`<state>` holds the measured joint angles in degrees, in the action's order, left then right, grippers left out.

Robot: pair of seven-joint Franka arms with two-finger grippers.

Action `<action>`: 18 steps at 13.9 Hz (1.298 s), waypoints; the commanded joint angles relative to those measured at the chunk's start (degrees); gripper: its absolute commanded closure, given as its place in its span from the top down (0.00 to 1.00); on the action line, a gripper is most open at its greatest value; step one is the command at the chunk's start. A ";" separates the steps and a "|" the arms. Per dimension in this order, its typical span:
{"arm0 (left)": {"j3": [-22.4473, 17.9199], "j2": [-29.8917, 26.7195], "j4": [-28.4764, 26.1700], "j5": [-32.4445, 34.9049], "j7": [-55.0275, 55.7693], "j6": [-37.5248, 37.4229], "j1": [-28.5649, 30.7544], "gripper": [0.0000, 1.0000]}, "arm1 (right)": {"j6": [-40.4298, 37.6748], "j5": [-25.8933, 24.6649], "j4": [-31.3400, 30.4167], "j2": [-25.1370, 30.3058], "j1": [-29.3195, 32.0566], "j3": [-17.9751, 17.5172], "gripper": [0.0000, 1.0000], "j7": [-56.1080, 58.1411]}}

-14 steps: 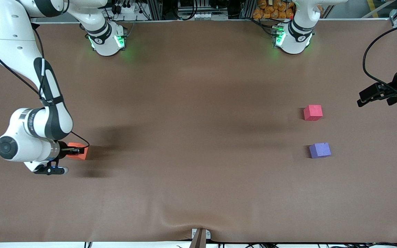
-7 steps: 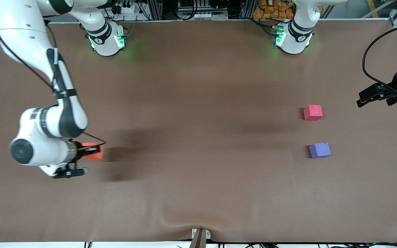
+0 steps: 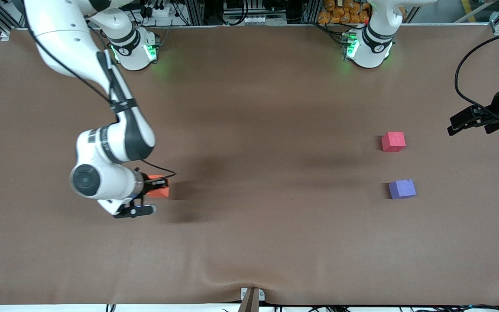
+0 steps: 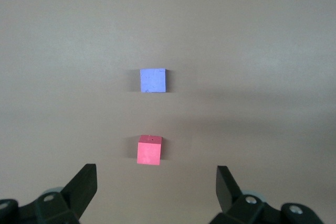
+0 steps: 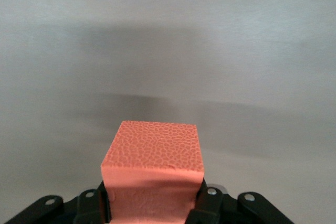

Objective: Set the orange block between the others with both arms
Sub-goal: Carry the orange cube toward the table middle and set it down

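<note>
Up over the brown table [image 3: 249, 242], toward the right arm's end, the right gripper [image 3: 157, 187] squeezes the orange block [image 5: 153, 169] (bumpy foam, seen close only from the right wrist). The left gripper [image 3: 461, 121] waits wide open high above the table, away from the red-pink cube [image 4: 149, 150] and blue-purple cube [image 4: 153, 80].

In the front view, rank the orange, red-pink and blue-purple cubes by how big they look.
1. blue-purple cube and red-pink cube: they look alike, no ranking.
2. orange cube: shows smallest, but only because the right gripper partly covers it.
</note>
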<state>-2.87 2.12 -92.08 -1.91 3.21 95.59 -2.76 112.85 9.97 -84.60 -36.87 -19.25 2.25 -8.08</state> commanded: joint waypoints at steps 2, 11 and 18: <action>0.14 0.78 0.93 -0.90 -1.71 -0.85 0.21 1.00 | 2.90 0.75 0.75 -1.79 -5.26 0.48 0.12 -9.21; 0.14 1.66 0.93 -1.08 -1.71 -0.85 0.39 1.00 | 10.98 2.24 0.84 -5.48 -15.63 0.39 0.12 -21.61; 0.14 1.74 0.93 -1.08 -1.71 -0.85 0.47 1.00 | 15.12 2.16 5.14 -10.76 -23.11 0.39 0.13 -30.15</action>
<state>-2.82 3.50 -92.09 -1.92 3.21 95.59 -2.78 128.37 11.10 -83.35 -44.81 -41.73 2.10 -36.84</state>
